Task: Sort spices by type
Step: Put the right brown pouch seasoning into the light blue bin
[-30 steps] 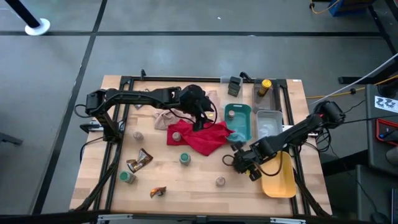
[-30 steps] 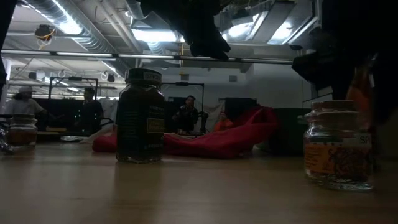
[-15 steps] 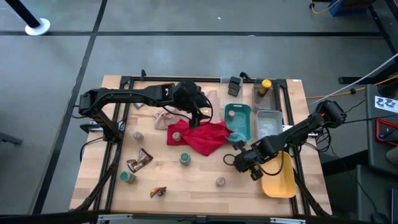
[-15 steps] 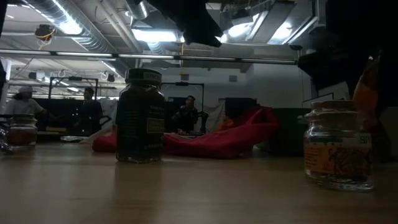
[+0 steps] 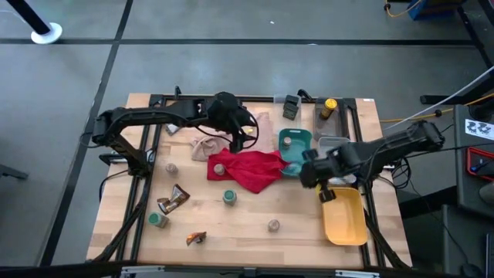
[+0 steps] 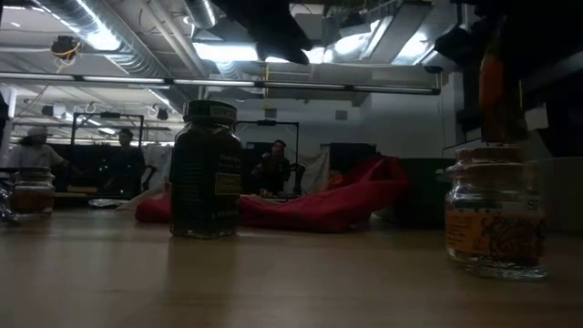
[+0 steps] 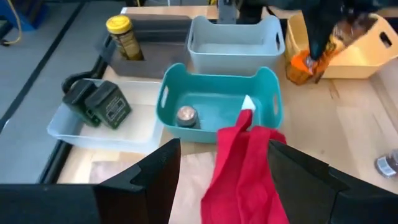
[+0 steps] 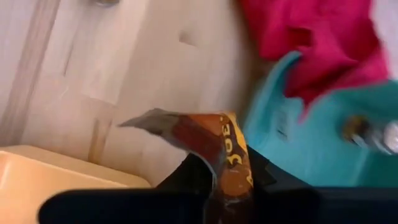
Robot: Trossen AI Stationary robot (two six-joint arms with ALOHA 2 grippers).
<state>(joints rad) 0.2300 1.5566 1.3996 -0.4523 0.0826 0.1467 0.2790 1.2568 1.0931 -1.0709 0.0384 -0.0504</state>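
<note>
**Sachet pinched, grey tray next**

Nearest me, my right gripper (image 8: 217,180) is clamped on a crinkly brown-orange sachet (image 8: 214,146), lifted off the wood between the yellow tray (image 5: 345,218) and the teal tray (image 5: 297,148); I judge the sachet light, limp and slippery, so a pinch on its flat sealed edge should hold better than one on the puffed belly, and it may swing; farther off on the table stand loose jars, one green-lidded (image 5: 229,198) and one grey-lidded (image 5: 273,225), stiff, smooth and breakable, best taken across the lid; two more sachets (image 5: 173,198) lie towards the left; farthest, my left gripper (image 5: 238,137) hangs with fingers apart over the red cloth (image 5: 251,170), holding nothing
</note>
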